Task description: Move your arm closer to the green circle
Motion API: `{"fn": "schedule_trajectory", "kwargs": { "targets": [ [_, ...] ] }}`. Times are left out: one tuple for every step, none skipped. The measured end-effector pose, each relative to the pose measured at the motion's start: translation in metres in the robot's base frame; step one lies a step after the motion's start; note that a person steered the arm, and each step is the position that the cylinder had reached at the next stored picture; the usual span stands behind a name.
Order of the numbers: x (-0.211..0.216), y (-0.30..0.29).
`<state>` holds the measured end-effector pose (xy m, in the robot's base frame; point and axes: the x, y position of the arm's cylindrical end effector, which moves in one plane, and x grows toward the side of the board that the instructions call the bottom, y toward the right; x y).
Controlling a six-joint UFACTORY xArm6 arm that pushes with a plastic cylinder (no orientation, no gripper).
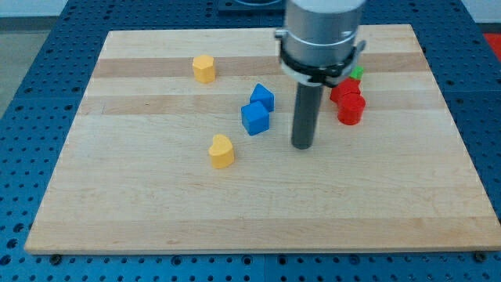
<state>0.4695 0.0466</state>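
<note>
Getting over to the green block (357, 73) is the whole job here, and it's mostly hidden: only a little green bit pokes out at the view's right of the arm's grey body (322, 35), just above the red blocks, so I honestly can't confirm it's a circle from this shot. There's no claw on this rig, nothing to open or close, just a straight dark rod, and my tip (302, 146) is sitting on the wooden board (235, 211) roughly in the middle, to the view's right of the two blue blocks (258, 110) and down-left of the two red blocks (347, 100), not touching any of them as far as I can tell. The two yellow blocks, one (204, 69) near the view's top left and the other (221, 151) lower down, are well out of the way, so ignore those. What I'd do: the reds sit pretty much between my tip and the green, so a straight diagonal line would probably plough into them and shove the green off too. Better to slide toward the view's top first, up the gap between the blues and the reds, then cut right and stop just beside the green without bumping it. Go slow at the end, since the arm itself blocks the view of that corner.
</note>
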Motion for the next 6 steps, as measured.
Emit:
{"fn": "schedule_trajectory", "kwargs": {
  "targets": [
    [0.000, -0.028],
    [0.000, -0.052],
    [-0.005, -0.064],
    [-0.016, -0.064],
    [-0.021, -0.064],
    [-0.025, -0.064]
  ]
}}
